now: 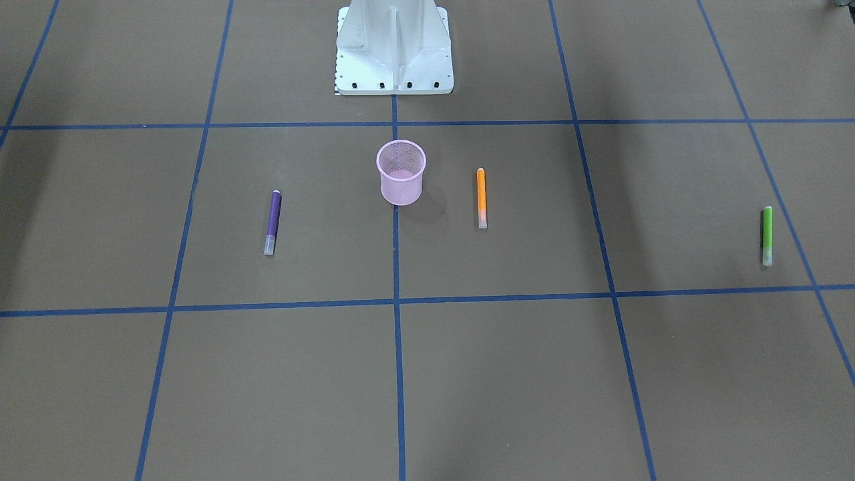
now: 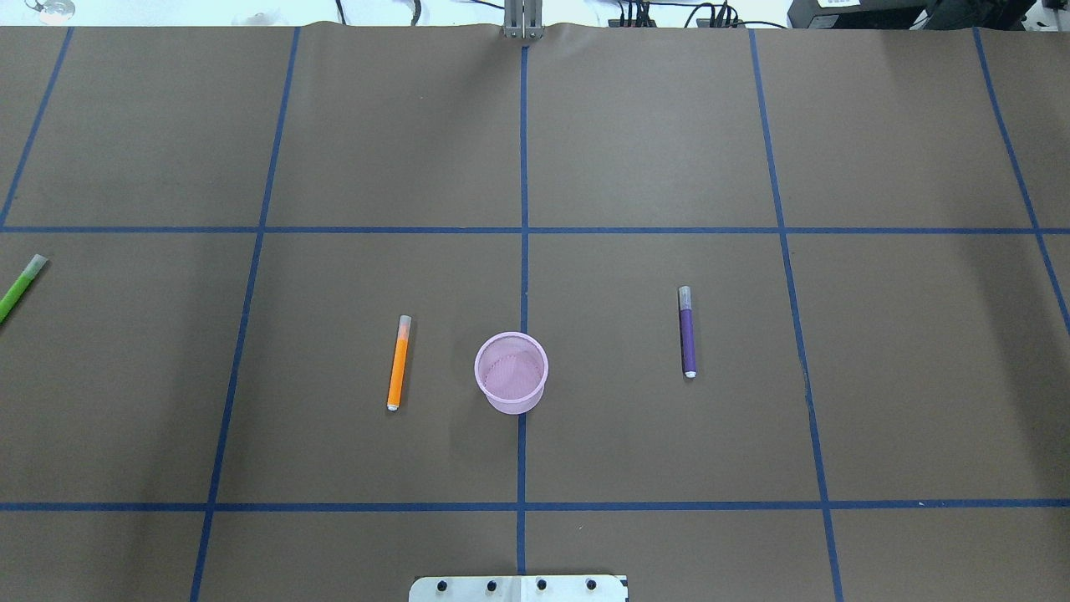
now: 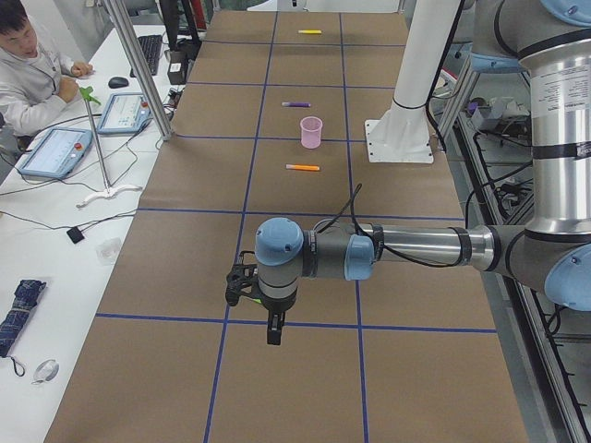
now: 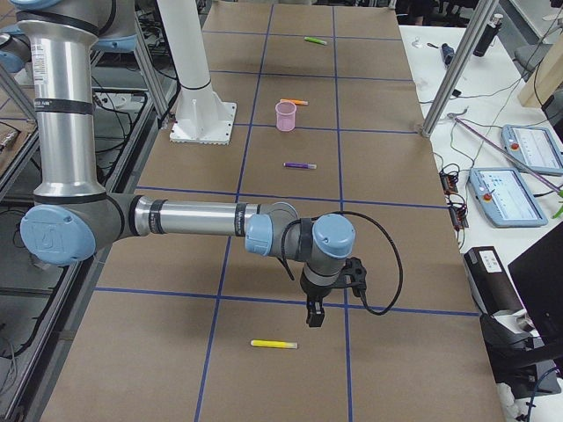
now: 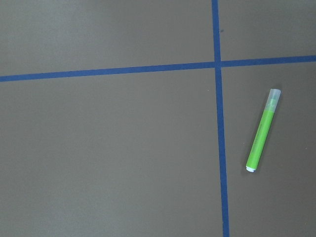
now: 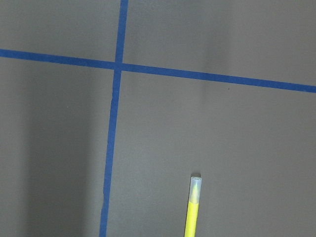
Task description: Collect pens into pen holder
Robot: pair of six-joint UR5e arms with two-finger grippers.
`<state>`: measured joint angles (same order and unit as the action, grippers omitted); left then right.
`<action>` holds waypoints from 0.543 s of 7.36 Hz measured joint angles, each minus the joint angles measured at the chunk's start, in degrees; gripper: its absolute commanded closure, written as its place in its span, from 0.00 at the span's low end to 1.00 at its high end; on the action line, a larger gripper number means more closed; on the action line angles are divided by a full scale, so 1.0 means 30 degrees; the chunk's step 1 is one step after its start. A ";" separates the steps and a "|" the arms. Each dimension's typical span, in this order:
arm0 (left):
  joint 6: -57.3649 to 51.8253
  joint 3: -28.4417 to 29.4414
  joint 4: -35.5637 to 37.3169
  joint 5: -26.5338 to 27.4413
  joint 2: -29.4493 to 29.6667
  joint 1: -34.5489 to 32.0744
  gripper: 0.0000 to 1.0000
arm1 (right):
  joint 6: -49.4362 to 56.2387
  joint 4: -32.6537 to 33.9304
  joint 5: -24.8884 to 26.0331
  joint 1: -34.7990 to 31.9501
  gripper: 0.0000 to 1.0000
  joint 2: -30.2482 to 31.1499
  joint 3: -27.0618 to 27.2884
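Lying outside the empty cup (image 2: 511,372), orange pen (image 2: 399,362) at its 9 o'clock, 4 pens (image 2: 687,332) are waiting; left pincer (image 3: 274,334), right pincer (image 4: 314,318): cannot tell whether apart.

We see the small pink wire-mesh cup (image 3: 311,131) standing mid-table beside the white robot base (image 3: 399,138). A slim purple pen (image 3: 296,103) lies just beyond it, a slim orange pen (image 3: 303,167) just nearer, and a slim yellow pen (image 3: 310,31) by the far edge of the brown table (image 3: 175,268). The left gripper (image 3: 273,337) hangs over the near end, its jaws unreadable.
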<state>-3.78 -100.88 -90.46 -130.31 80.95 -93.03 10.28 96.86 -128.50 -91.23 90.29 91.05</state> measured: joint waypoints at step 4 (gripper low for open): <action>0.0000 -0.0399 -0.0089 -0.0771 -0.0051 0.0052 0.00 | -0.0022 0.0000 0.0031 0.0094 0.00 -0.0039 0.0195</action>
<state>-3.78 -102.07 -90.73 -132.62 80.80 -92.88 10.22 96.86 -128.40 -90.95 90.17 91.64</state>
